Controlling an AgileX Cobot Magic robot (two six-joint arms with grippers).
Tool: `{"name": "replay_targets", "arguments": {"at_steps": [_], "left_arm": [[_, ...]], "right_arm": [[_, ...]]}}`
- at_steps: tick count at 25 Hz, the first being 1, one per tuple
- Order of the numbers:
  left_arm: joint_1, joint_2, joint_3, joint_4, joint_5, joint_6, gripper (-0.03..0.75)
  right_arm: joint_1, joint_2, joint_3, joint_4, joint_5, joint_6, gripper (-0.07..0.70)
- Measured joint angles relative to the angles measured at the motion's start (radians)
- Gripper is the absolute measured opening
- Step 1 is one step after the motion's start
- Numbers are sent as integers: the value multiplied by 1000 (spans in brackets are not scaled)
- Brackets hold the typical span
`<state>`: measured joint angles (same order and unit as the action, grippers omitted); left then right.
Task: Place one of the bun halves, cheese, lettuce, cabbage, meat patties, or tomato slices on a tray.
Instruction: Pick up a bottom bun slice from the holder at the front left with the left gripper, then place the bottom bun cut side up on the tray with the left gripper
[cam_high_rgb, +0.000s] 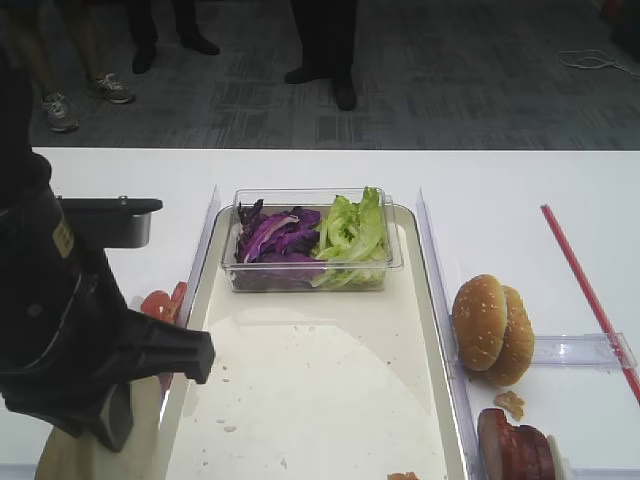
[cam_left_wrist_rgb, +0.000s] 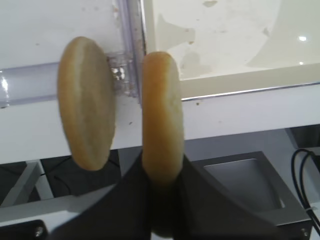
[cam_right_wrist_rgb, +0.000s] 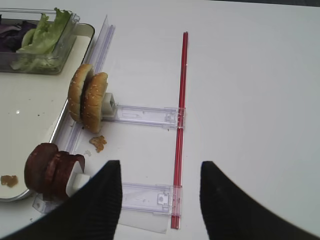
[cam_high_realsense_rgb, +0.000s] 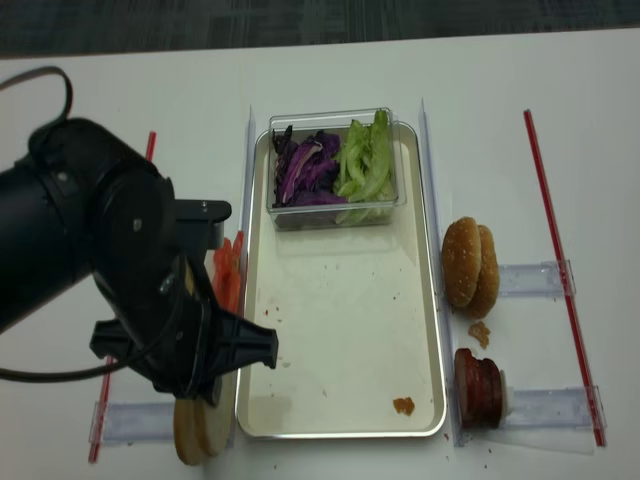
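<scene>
My left gripper (cam_left_wrist_rgb: 162, 175) is shut on a pale bun half (cam_left_wrist_rgb: 161, 120) that stands on edge just off the tray's (cam_left_wrist_rgb: 225, 55) near left corner. A second bun half (cam_left_wrist_rgb: 86, 100) stands beside it. The cream tray (cam_high_realsense_rgb: 340, 320) holds a tub with purple cabbage (cam_high_realsense_rgb: 305, 170) and green lettuce (cam_high_realsense_rgb: 365, 160). Tomato slices (cam_high_realsense_rgb: 228, 275) stand left of the tray, meat patties (cam_high_realsense_rgb: 478, 388) right of it. My right gripper (cam_right_wrist_rgb: 160, 170) hangs open over the table right of the patties (cam_right_wrist_rgb: 52, 167). No cheese is in view.
Two sesame-seeded bun pieces (cam_high_realsense_rgb: 470, 265) stand on edge right of the tray. Clear plastic holders (cam_right_wrist_rgb: 145, 116) and a red strip (cam_right_wrist_rgb: 181, 125) lie on the white table. The clear tub (cam_high_rgb: 310, 280) takes the tray's far end. People's feet stand beyond the table.
</scene>
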<state>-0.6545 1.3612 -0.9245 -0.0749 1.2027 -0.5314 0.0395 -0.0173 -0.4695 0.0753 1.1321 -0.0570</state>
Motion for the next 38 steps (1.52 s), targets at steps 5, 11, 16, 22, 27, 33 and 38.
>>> {"name": "replay_targets", "arguments": {"at_steps": [5,11,16,22,27,33,38], "left_arm": [[0,0,0,-105,-110,83,38],[22,2,0,-209,-183,191,38],[78,67,0,-359,-203,369,38],[113,181,0,-573,-242,612,37],[160,275,0,-727,-269,796,37],[221,389,-2,-927,-257,1015,37],[223,451,-4,-1030,-255,1137,36]], "right_arm": [[0,0,0,0,0,0,384],[0,0,0,0,0,0,384],[0,0,0,0,0,0,384],[0,0,0,0,0,0,384],[0,0,0,0,0,0,384],[0,0,0,0,0,0,384],[0,0,0,0,0,0,384]]}}
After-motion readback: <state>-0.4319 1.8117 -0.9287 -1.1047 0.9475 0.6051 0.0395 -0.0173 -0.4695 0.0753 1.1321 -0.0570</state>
